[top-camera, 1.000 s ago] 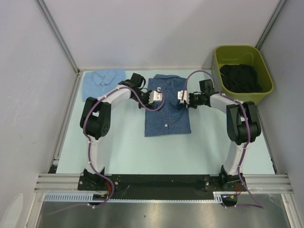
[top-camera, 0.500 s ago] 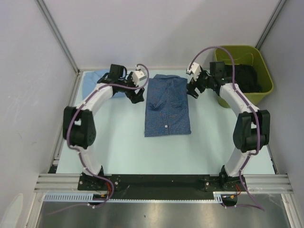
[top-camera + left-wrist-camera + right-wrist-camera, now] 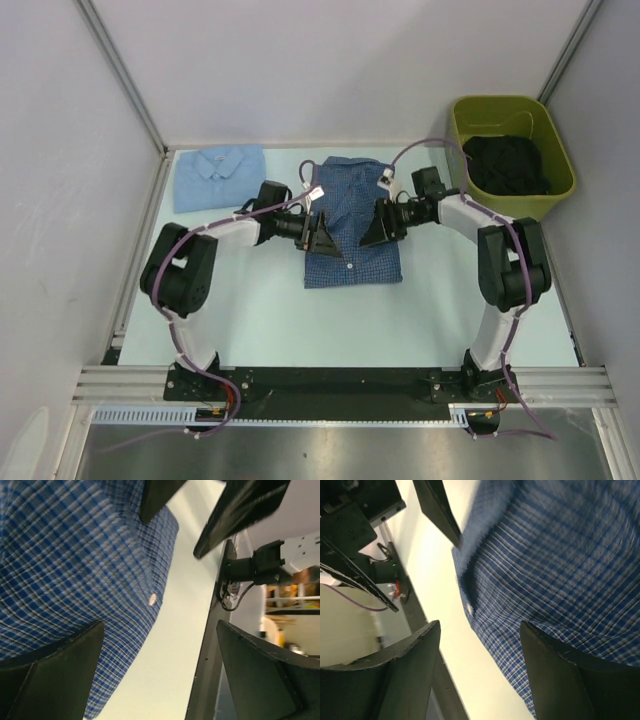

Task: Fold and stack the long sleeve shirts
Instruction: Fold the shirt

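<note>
The medium blue checked long sleeve shirt (image 3: 352,250) lies folded in the middle of the table, a white button (image 3: 152,599) showing near its front edge. The plain pale blue shirt (image 3: 218,176) lies folded at the back left. My left gripper (image 3: 322,238) is at the checked shirt's left edge, open, with the cloth (image 3: 75,570) and bare table between its fingers (image 3: 55,675). At the shirt's right edge, my right gripper (image 3: 380,228) is also open, and the checked cloth (image 3: 560,570) shows past its fingers (image 3: 565,680). Neither holds anything.
A green bin (image 3: 505,109) with dark cloth (image 3: 508,165) inside stands at the back right, just behind the right arm. Grey walls close off the table at the back and on both sides. The black base rail (image 3: 340,382) runs along the near edge.
A second ago both grippers were shut over the checked shirt. They opened and swung out toward the back, and have now come back above the shirt's two sides.
</note>
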Tool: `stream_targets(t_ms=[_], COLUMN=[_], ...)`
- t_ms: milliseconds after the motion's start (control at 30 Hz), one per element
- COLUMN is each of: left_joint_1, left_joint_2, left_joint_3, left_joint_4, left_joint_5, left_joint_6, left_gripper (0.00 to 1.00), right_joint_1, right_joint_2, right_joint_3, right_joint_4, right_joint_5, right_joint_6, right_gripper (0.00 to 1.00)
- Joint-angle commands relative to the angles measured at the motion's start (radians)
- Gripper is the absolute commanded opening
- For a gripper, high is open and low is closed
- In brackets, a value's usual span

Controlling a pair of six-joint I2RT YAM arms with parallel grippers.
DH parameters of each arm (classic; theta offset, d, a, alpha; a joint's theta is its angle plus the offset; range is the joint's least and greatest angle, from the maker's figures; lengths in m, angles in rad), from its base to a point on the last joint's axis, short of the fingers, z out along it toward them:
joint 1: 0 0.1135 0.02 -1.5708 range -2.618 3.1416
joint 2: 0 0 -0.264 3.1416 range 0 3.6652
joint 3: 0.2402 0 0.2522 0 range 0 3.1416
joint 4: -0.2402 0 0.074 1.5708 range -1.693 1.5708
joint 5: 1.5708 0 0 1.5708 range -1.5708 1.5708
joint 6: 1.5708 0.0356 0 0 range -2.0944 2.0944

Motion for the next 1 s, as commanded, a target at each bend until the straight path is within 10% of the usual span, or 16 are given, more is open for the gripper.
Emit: stream_targets(t_ms=[0, 233, 667, 967], left_joint_1=[0.0, 0.097, -0.083, -0.045], left_joint_2=[0.085, 0.229, -0.09, 0.185], left_joint_3=[-0.008, -0.008, -0.117, -0.267], left_joint_4=[0.232, 0.203, 0.1, 0.437], left_joint_5=[0.045, -0.04, 0.077, -0.023], left_joint_6=[-0.285, -0.296, -0.132, -0.478], left_gripper=[0.99, 1.0, 0.99, 0.99], right_joint_1=[-0.011, -0.082, 0.067, -0.025], right_joint_2=[0.09, 0.23, -0.1, 0.148], right_joint_3=[-0.062, -0.039, -0.279, -0.342], right_joint_4=[0.103, 0.051, 0.184, 0.361], right_joint_5=[-0.1, -0.055, -0.117, -0.088], right_joint_6=[0.163, 0.088, 0.233, 0.306], right_gripper=[0.71, 0.79, 1.0, 0.99])
